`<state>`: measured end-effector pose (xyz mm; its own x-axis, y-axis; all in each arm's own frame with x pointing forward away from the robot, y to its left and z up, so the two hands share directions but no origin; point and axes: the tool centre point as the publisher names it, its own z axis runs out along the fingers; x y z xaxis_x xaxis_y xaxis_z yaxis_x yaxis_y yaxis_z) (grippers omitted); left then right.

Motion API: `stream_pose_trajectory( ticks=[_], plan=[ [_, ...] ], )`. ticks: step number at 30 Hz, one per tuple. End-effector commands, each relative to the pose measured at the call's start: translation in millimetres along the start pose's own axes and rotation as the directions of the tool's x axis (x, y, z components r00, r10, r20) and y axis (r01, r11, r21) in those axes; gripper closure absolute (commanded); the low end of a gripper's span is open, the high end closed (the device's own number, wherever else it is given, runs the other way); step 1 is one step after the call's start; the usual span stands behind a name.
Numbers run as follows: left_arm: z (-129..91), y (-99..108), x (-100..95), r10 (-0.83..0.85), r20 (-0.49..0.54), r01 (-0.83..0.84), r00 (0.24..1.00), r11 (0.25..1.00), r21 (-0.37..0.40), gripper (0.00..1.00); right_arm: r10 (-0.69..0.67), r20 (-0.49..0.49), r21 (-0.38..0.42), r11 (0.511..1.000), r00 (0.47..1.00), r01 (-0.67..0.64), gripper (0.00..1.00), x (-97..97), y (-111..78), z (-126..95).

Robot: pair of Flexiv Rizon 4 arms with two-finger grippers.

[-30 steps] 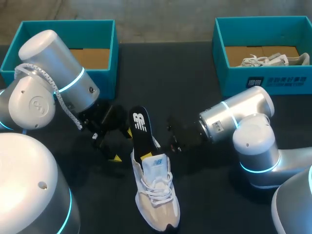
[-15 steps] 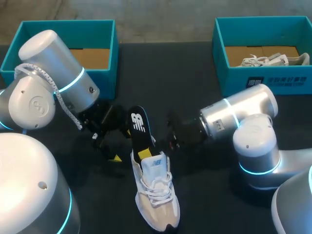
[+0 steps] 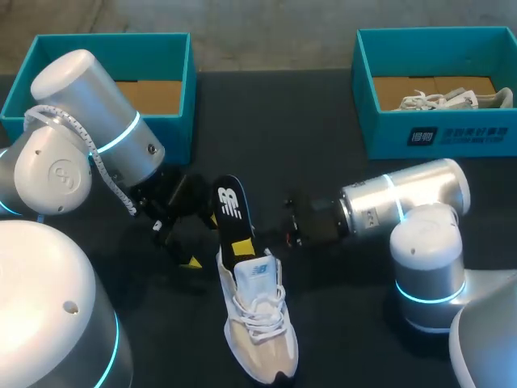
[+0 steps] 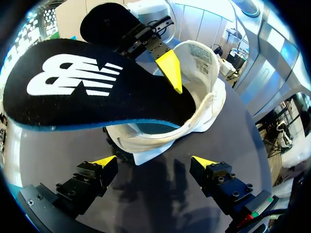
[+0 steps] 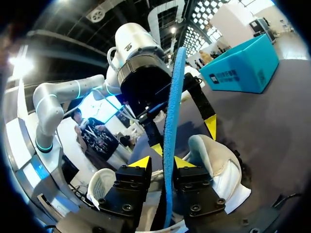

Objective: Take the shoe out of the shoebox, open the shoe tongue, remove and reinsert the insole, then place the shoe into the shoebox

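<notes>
A white and beige shoe [image 3: 257, 323] lies on the dark table, toe toward me. Its black insole [image 3: 230, 208] stands up out of the heel opening. My right gripper [image 3: 242, 245] comes in from the right and is closing on the insole near the shoe's collar. In the right wrist view the blue edge of the insole [image 5: 170, 136] runs up between the gripper's [image 5: 163, 162] two yellow tips, with the shoe [image 5: 216, 162] just beyond. My left gripper [image 4: 151, 162] is open just behind the heel of the shoe [image 4: 197, 92], under the leaning insole [image 4: 92, 92], touching neither.
A teal shoebox [image 3: 179, 97] stands at the back left behind my left arm. A second teal shoebox [image 3: 436, 137] at the back right holds another shoe [image 3: 440, 99]. Open dark tabletop lies between the boxes and right of the shoe.
My right arm's forearm has swung lower and more level, and its wrist drew slightly right. The insole stays upright in the heel. My left arm has not moved.
</notes>
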<state>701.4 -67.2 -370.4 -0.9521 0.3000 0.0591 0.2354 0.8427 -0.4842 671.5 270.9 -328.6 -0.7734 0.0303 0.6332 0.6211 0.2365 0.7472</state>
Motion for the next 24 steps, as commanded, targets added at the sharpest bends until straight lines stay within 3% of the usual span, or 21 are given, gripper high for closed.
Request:
stream_pose_trajectory(
  ticks=[1,6,16,24],
  plan=[
    [0,0,0.4,0.0,0.0,0.0,1.0,1.0,-0.003,0.0,0.0,0.002,-0.012,1.0,1.0,0.0,0.79,0.4,2.3,3],
    [0,0,0.4,0.0,0.0,0.0,1.0,1.0,-0.003,0.0,0.001,0.005,-0.009,1.0,1.0,-0.001,1.0,0.4,7.6,4],
    [0,0,0.4,0.0,0.0,0.0,1.0,1.0,-0.003,0.0,0.056,-0.001,0.029,0.998,0.998,-0.056,1.0,-4.5,-0.3,6],
    [0,0,0.4,0.0,0.0,0.0,1.0,1.0,-0.003,0.0,0.097,0.009,0.041,0.994,0.995,-0.097,1.0,-3.4,-18.5,3]
  ],
)
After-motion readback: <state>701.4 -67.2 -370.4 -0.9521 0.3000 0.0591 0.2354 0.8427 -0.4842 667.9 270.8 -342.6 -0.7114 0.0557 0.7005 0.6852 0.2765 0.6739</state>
